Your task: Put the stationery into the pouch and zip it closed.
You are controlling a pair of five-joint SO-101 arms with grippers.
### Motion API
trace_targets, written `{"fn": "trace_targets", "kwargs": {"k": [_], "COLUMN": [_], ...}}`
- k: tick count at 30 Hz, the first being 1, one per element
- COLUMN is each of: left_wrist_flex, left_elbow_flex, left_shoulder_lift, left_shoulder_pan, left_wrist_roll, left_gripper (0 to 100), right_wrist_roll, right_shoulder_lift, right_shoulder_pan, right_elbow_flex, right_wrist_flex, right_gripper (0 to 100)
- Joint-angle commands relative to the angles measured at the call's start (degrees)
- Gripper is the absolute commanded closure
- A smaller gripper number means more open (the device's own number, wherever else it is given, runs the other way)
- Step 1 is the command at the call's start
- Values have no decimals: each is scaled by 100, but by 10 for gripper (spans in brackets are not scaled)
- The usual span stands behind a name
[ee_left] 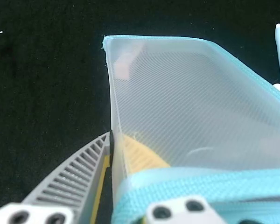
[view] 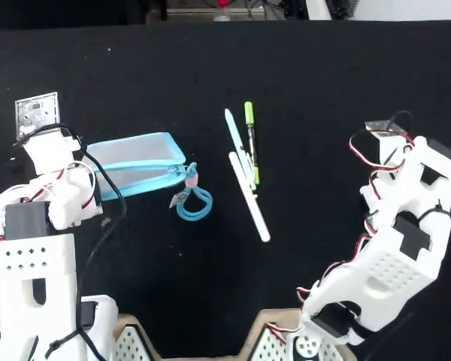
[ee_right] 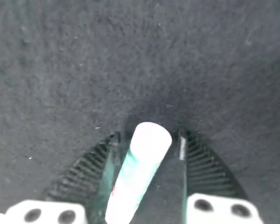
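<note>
The translucent pouch point(view: 135, 169) with light blue trim lies left of centre, its zip pull on a blue loop point(view: 195, 201) at its right end. My left gripper point(view: 90, 174) is at the pouch's left end. In the left wrist view it point(ee_left: 114, 136) is shut on the pouch point(ee_left: 191, 102) wall, with one finger showing yellow through the mesh. A light blue pen point(view: 237, 144), a green pen point(view: 251, 143) and a white pen point(view: 249, 197) lie at mid-table. My right gripper point(view: 379, 134) is far right; its wrist view shows it point(ee_right: 147, 136) open around a white and teal pen point(ee_right: 142, 154) on the cloth.
A black cloth point(view: 323, 83) covers the table. A small grey square plate point(view: 37, 111) at the back left is part of the left arm. Open cloth lies between the pens and the right arm.
</note>
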Motion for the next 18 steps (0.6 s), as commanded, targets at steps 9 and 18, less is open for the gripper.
{"fn": "trace_targets", "kwargs": {"k": [9,18], "left_wrist_flex": [9,9], "left_elbow_flex": [154,154], "left_shoulder_lift": [141,141], "left_shoulder_pan": [-31,-31], "left_wrist_roll": [-44,-44], "left_gripper": [970,970], "right_wrist_roll": [-88,-703], "right_shoulder_lift": [-954,-1385], "right_shoulder_pan": [290,325], "right_elbow_flex": [1121,1982], "right_wrist_flex": [-1222,-2092], "right_gripper": [800,820]}}
